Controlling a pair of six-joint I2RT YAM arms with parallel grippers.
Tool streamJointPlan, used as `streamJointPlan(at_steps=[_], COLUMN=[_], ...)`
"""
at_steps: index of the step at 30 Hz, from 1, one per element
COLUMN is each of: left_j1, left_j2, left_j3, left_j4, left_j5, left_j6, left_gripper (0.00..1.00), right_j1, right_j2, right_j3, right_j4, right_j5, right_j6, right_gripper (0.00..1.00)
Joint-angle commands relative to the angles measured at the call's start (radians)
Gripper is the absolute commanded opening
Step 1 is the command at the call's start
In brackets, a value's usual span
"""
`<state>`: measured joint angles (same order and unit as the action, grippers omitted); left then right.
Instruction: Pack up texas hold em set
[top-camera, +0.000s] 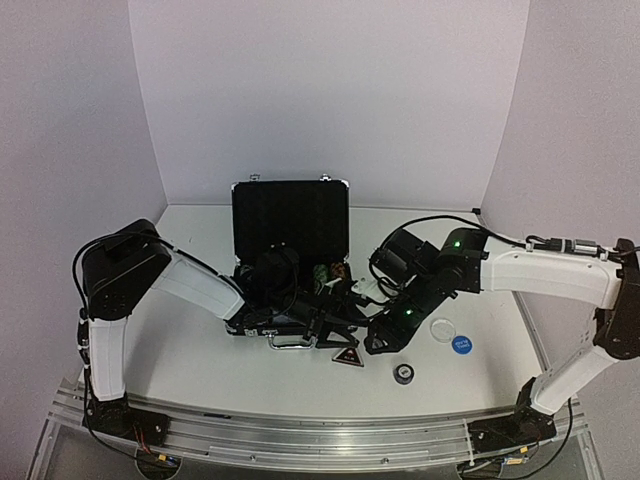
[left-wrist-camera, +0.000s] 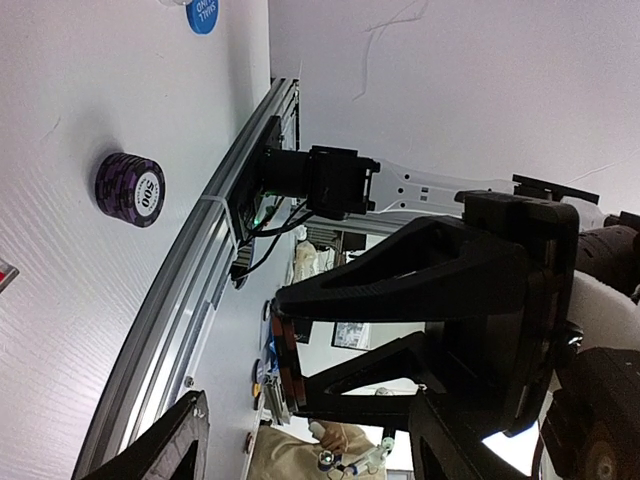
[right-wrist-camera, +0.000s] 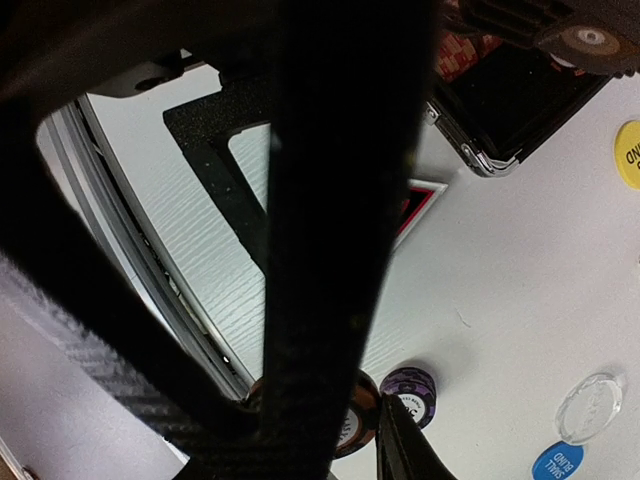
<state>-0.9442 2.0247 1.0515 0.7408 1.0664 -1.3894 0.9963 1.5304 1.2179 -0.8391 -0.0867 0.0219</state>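
Observation:
The black silver-edged briefcase (top-camera: 290, 215) stands open at mid-table, with chips in its tray. My right gripper (top-camera: 378, 343) is just right of the case front, shut on a small stack of orange-brown chips (right-wrist-camera: 352, 425); the stack also shows in the left wrist view (left-wrist-camera: 285, 365). My left gripper (top-camera: 335, 318) reaches over the case front with its jaws wide open and empty. A purple chip stack (top-camera: 403, 374) stands on the table near the front. The dark triangular marker (top-camera: 347, 358) lies in front of the case. The clear disc (top-camera: 441, 328) and the blue disc (top-camera: 461, 345) lie to the right. A yellow disc (right-wrist-camera: 628, 155) lies beside the case corner.
The aluminium rail (left-wrist-camera: 200, 250) runs along the table's front edge, with the arms' black bases (left-wrist-camera: 320, 180) mounted on it. The case handle (top-camera: 290, 342) sticks out toward the front. White walls close in the table at the back and sides.

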Motion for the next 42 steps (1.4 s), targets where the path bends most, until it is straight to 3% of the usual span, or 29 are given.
streamJointPlan(at_steps=[1,13,17,22,25,28,30,32,35,40,42], left_j1=[-0.015,-0.033,-0.039,-0.045,-0.047,-0.047,-0.047,-0.047,-0.040,-0.005,0.015], left_j2=[0.030,0.067,0.077,0.080,0.078,0.079,0.079,0.074,0.055,-0.017,-0.046], left_j3=[0.058,0.101,0.114,0.134,0.143,0.141,0.143,0.149,0.189,0.341,0.386], left_j4=[-0.023,-0.028,-0.025,-0.045,-0.063,-0.037,-0.035,-0.049,-0.176,-0.714,-0.861], left_j5=[0.045,0.080,0.094,0.118,0.127,0.129,0.127,0.129,0.107,-0.096,-0.260], left_j6=[0.013,0.032,0.032,0.050,0.064,0.048,0.054,0.077,0.221,0.712,0.892], left_gripper=[0.67,0.51,0.39,0.36,0.26,0.04,0.00,0.00,0.00,0.00,0.00], right_j1=[0.012,0.018,0.018,0.019,0.019,0.019,0.018,0.018,0.019,0.018,0.018], right_j2=[0.008,0.014,0.014,0.010,0.008,0.008,0.007,0.001,-0.017,-0.101,-0.153], right_j3=[0.050,0.052,0.052,0.050,0.050,0.048,0.047,0.050,0.059,0.071,0.073], right_j4=[-0.015,-0.017,-0.017,-0.017,-0.017,-0.018,-0.017,-0.017,-0.017,-0.016,-0.013], right_j5=[0.008,0.017,0.025,0.029,0.030,0.032,0.032,0.030,0.046,0.078,0.172], right_j6=[-0.013,-0.013,-0.013,-0.013,-0.014,-0.014,-0.013,-0.013,-0.007,0.052,0.104], right_gripper=[0.00,0.00,0.00,0.00,0.00,0.00,0.00,0.07,0.40,0.85,0.92])
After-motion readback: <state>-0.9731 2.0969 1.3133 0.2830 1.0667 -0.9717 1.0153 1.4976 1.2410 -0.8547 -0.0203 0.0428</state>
